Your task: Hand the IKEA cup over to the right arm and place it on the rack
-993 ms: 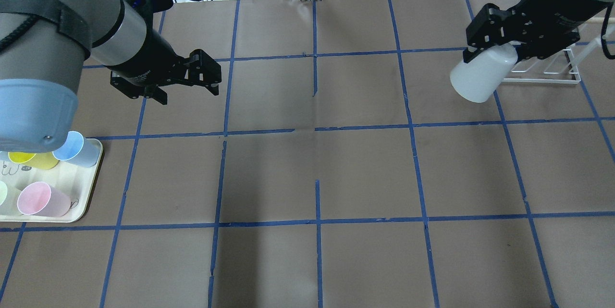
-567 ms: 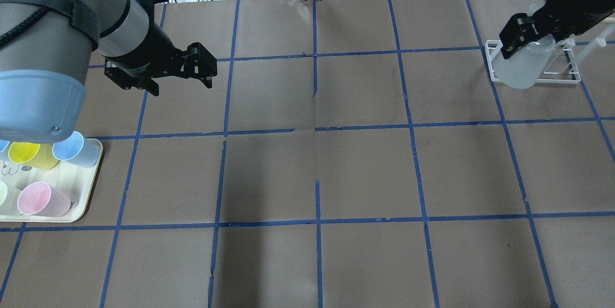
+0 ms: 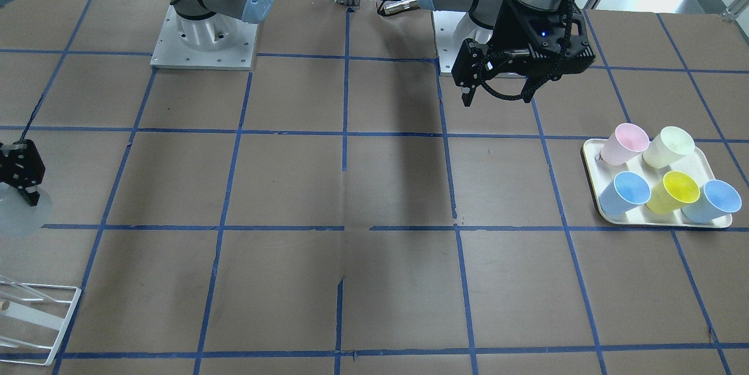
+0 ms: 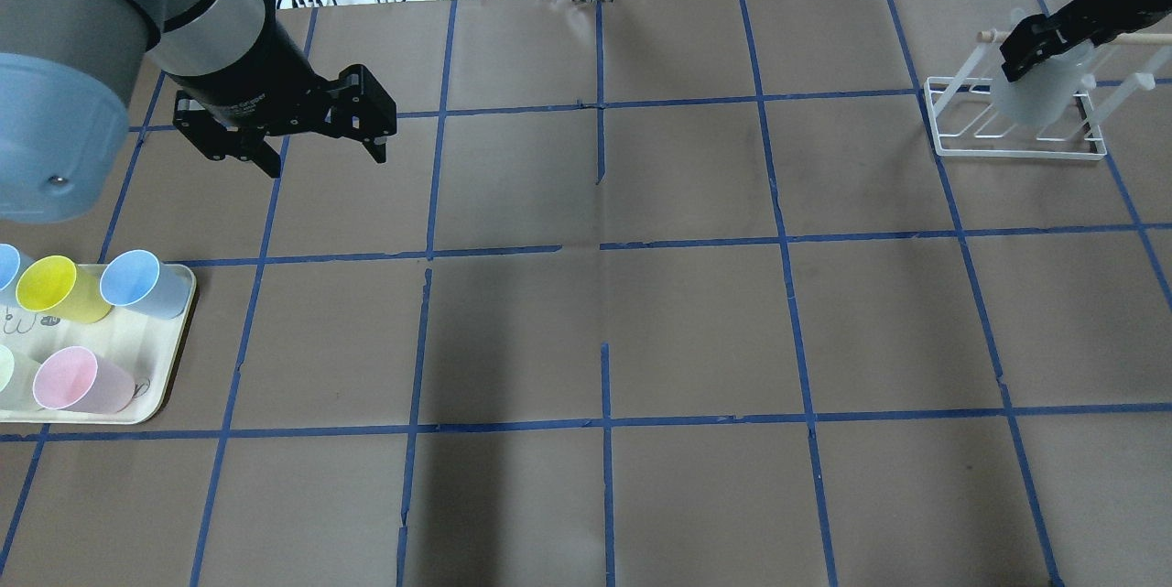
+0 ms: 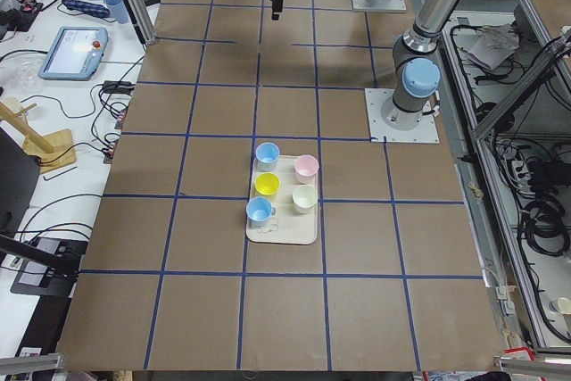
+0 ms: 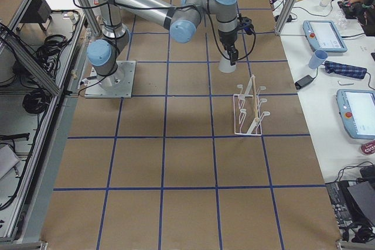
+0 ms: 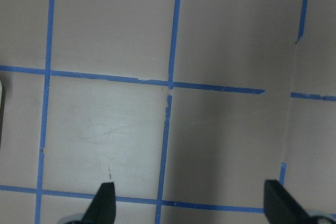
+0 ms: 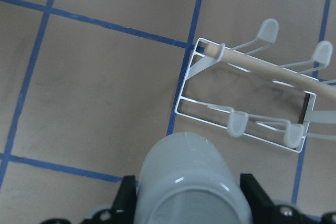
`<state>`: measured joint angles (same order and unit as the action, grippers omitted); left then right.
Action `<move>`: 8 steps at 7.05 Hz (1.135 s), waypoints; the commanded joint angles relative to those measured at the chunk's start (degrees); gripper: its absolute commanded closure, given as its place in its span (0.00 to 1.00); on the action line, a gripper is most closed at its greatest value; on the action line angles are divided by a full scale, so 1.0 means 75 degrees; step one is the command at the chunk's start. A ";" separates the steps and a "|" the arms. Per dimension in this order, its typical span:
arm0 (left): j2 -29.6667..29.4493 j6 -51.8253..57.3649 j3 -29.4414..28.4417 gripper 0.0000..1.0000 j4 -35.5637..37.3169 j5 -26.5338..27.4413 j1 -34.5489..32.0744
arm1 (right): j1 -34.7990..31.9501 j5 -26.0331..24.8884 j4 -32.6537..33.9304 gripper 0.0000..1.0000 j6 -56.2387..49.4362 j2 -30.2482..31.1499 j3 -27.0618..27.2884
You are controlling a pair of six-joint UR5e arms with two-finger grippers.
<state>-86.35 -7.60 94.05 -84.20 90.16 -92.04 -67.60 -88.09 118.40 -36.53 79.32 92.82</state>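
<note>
Brown papered table (image 4: 696,331), blue tape grid (image 4: 604,423). The right gripper (image 8: 190,200) clamps the IKEA cup (image 4: 1039,94) near the rack (image 8: 262,67); the left gripper (image 4: 325,158) gapes.

Brown table (image 4: 696,321) gridded with blue tape (image 4: 607,477), white bench (image 6: 345,168) alongside.

Bench (image 4: 696,321): one.
Arms: two, the left arm (image 4: 211,19) and the right arm (image 6: 140,4).
Hands: two, the left hand (image 4: 327,163) and the right hand (image 4: 1030,51).
Cups: seven in total. This comprises one pink cup (image 3: 626,142), one pale green cup (image 3: 669,145), one yellow cup (image 3: 673,191), three blue cups (image 3: 626,192) (image 3: 711,199) and one pale grey cup (image 8: 189,182).
Trays: one cream tray (image 4: 165,358).
Racks: one white wire rack (image 6: 247,114), fitted with one wooden rod (image 8: 262,68) and several capped pegs (image 8: 268,27).
</note>
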 commanded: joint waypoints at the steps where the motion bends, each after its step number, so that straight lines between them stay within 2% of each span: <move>1: -0.0018 0.1156 -0.0001 0.00 0.0046 -0.0010 0.0003 | 0.0188 0.0061 0.0198 0.41 -0.0239 -0.0671 -0.0550; 8: -0.0007 0.1412 0.0011 0.00 0.0000 0.0002 0.0049 | 0.0188 0.0050 0.0573 0.40 -0.0250 -0.1376 -0.0705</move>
<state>-86.35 2.99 94.13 -84.16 90.18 -91.92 -66.18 -87.63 122.55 -38.39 69.63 87.57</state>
